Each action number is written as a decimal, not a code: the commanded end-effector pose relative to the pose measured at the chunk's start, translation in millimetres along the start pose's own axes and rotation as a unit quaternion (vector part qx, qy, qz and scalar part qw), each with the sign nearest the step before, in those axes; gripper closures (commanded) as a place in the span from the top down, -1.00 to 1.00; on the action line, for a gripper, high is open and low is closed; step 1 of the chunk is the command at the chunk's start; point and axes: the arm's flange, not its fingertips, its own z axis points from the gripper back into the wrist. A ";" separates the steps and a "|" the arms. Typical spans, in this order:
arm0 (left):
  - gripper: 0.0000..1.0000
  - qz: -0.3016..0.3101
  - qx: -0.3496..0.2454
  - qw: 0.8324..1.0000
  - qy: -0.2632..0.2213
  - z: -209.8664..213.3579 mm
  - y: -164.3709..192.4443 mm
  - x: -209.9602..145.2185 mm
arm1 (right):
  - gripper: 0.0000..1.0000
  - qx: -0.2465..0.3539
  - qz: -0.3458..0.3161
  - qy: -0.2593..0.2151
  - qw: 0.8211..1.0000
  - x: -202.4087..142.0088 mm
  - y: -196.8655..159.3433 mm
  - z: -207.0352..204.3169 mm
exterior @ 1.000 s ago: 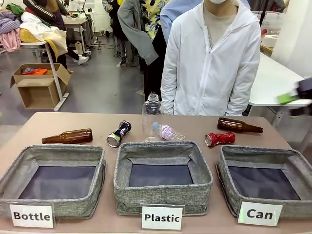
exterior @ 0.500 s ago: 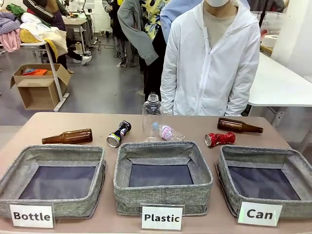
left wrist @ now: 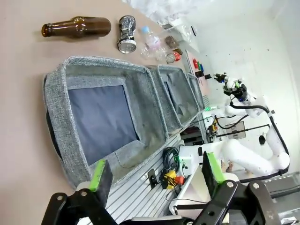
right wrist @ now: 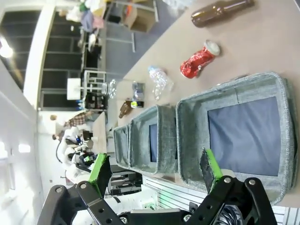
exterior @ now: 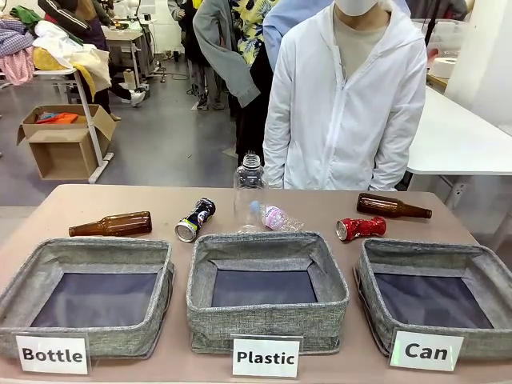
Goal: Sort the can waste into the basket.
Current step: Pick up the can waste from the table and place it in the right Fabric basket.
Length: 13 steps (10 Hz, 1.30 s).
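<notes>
We see the tan table (exterior: pixel 96 204) spanning the lower half of the front view. A person (exterior: pixel 344 104) in a white zipped jacket stands at its far edge, upper centre.

Three grey woven bins line the near edge. The one signed "Bottle" (exterior: pixel 128 336) is at lower left and the one signed "Plastic" (exterior: pixel 264 316) is at lower centre. The basket (exterior: pixel 424 251) is at lower right, with a white "Can" sign (exterior: pixel 426 350) on its front.

In the left wrist view the left gripper (left wrist: pixel 154 166) rises from the bottom edge. Its jaws are spread wide with nothing between them, and the "Bottle" bin is beyond. In the right wrist view the right gripper (right wrist: pixel 154 163) is likewise released and empty, with the basket past its fingers at lower right.

One brown bottle (exterior: pixel 112 224) lies at centre left and another (exterior: pixel 392 206) at centre right. At centre, a clear plastic bottle (exterior: pixel 250 192) stands upright, with a crushed clear bottle (exterior: pixel 276 216) on its side just right of it.

The black-and-blue can (exterior: pixel 196 219) lies left of centre, near the far left corner of the "Plastic" bin. The red can (exterior: pixel 362 228) lies on its side just beyond the basket's far rim, right of centre. Both cans rest on the table, outside the basket.
</notes>
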 end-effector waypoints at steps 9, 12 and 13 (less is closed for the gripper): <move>1.00 -0.162 0.174 0.953 0.191 -131.6 -121.1 37.4 | 1.00 0.012 0.012 -0.007 1.000 2.1 -4.1 4.7; 1.00 -0.236 0.255 0.898 0.270 -254.4 -182.0 66.2 | 1.00 0.012 0.012 -0.007 1.000 2.1 -4.1 4.7; 1.00 -0.246 0.301 0.886 0.253 -280.8 -187.6 71.8 | 1.00 0.012 0.012 -0.007 1.000 2.1 -4.1 4.7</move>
